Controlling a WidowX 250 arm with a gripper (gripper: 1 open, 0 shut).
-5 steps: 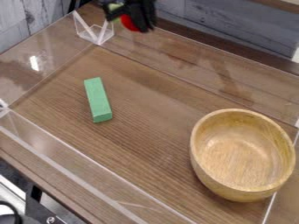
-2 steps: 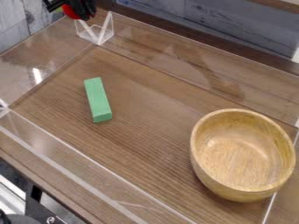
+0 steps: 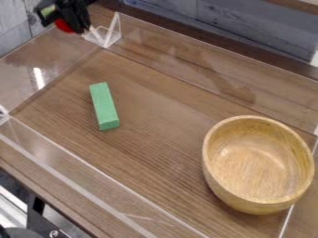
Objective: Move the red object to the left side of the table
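The red object [image 3: 47,13] shows only as a small bright-red patch at the top left corner of the camera view, partly cut off by the dark gripper. My gripper [image 3: 65,19] is shut on it and holds it above the far left corner of the wood-grain table [image 3: 174,102], just beyond the clear corner wall. The fingertips themselves are too dark and small to make out.
A green rectangular block [image 3: 104,105] lies left of the middle of the table. A wooden bowl [image 3: 258,163] stands at the front right. Low clear acrylic walls [image 3: 102,33] edge the tabletop, with a folded corner piece right below the gripper.
The gripper has carried the red object leftward along the far edge and slightly lower, from near the top middle to the top left corner. The block and the bowl have not moved.
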